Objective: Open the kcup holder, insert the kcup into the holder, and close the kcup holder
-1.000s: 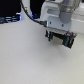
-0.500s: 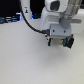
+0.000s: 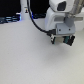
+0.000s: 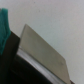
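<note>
In the exterior view we see the arm bent low over the white table (image 3: 30, 60), its end effector (image 3: 61, 39) over bare table, with no holder in view. The image is too blurred to tell whether the fingers are spread or clenched, and we cannot find the kcup here.

In the wrist view the gripper's own pale plate and dark parts fill much of the frame, with bare table beyond; a green patch at the edge may be the kcup, but we cannot be sure. We judge the risk is a missed handle: the fingers could slip off and shove the whole holder instead of drawing it open.
</note>
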{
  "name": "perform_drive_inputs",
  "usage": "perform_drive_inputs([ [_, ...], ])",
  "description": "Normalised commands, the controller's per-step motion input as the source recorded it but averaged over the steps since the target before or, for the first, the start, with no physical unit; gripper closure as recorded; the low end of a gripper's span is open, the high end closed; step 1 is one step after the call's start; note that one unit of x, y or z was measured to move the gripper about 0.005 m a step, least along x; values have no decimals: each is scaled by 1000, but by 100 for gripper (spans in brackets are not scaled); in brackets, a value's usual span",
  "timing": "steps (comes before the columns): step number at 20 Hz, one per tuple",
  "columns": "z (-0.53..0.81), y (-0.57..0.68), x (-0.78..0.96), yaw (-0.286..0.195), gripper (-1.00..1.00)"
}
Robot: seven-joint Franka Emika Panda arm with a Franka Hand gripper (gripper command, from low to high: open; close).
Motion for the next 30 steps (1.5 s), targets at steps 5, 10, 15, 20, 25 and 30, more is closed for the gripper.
perform_drive_inputs([
  [5,56,549,-515,89,-100],
  [10,14,559,-724,59,-100],
  [15,-26,478,-906,38,-100],
  [20,-15,444,-903,45,-100],
  [25,4,474,-830,53,-100],
  [30,566,366,-276,81,-100],
])
